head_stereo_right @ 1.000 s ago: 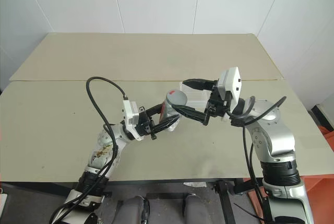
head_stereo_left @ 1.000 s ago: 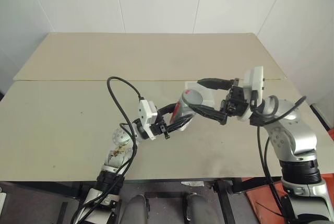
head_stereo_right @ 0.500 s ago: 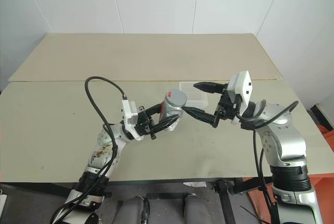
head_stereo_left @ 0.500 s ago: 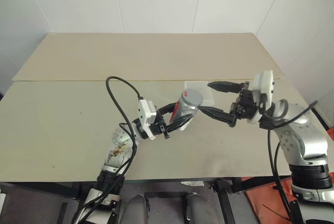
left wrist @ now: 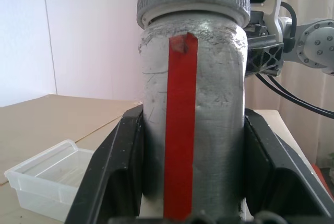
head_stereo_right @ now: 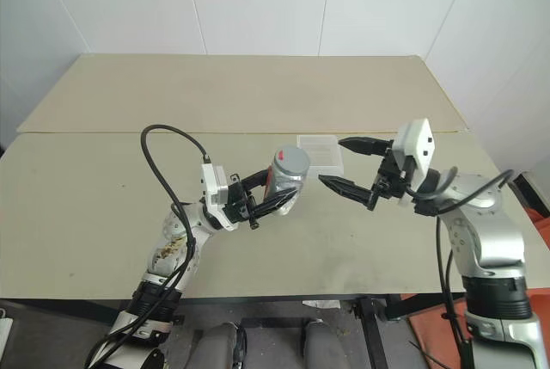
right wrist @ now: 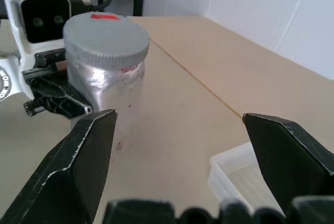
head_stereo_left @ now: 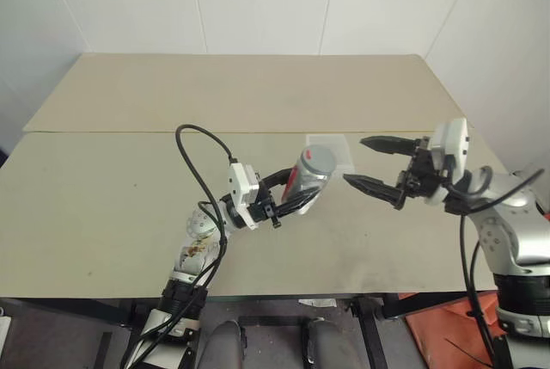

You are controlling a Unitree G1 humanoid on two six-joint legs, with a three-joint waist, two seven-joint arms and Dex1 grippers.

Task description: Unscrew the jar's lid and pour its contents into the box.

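The jar [head_stereo_left: 306, 178] is a silvery cylinder with a red strip, tilted towards the right above the table. My left gripper [head_stereo_left: 304, 188] is shut on its body, one finger [left wrist: 112, 172] on each side. The grey ribbed lid [right wrist: 106, 38] sits on the jar's mouth. My right gripper [head_stereo_left: 354, 161] hangs open to the right of the lid, a short gap away, with nothing between its fingers [right wrist: 86, 145]. The clear plastic box [head_stereo_right: 320, 150] lies on the table just behind the jar and the right gripper.
The beige table [head_stereo_left: 112, 206] is made of two boards with a seam [head_stereo_left: 129, 132] running across it. A black cable [head_stereo_left: 196, 162] loops over my left arm. White walls close the far side and the right.
My right gripper has drawn back to the right, away from the lid, still open. The left gripper and the jar have stayed put.
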